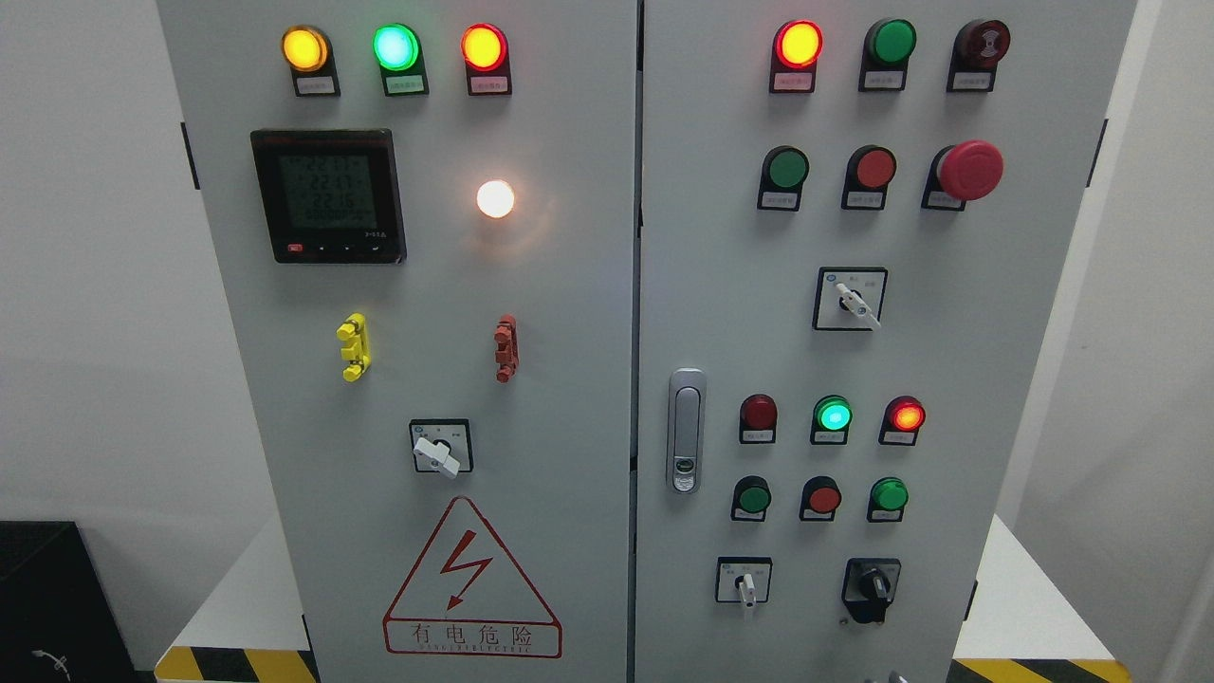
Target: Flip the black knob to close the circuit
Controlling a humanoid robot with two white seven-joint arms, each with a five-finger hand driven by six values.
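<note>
A black rotary knob (870, 588) sits at the lower right of the right door of a grey electrical cabinet (588, 313). Its handle points down and slightly left. Next to it on the left is a white-handled selector switch (745, 583). Above the knob, a row of three indicator lamps shows a dark red one, a lit green one (833, 415) and a lit red one (906, 415). Neither of my hands shows in the head view.
The left door carries a digital meter (329, 196), a glowing white lamp (495, 198), a white selector switch (439, 453) and a lightning warning sign (469, 583). The right door has a red emergency stop button (969, 171), push buttons and a door latch (685, 432).
</note>
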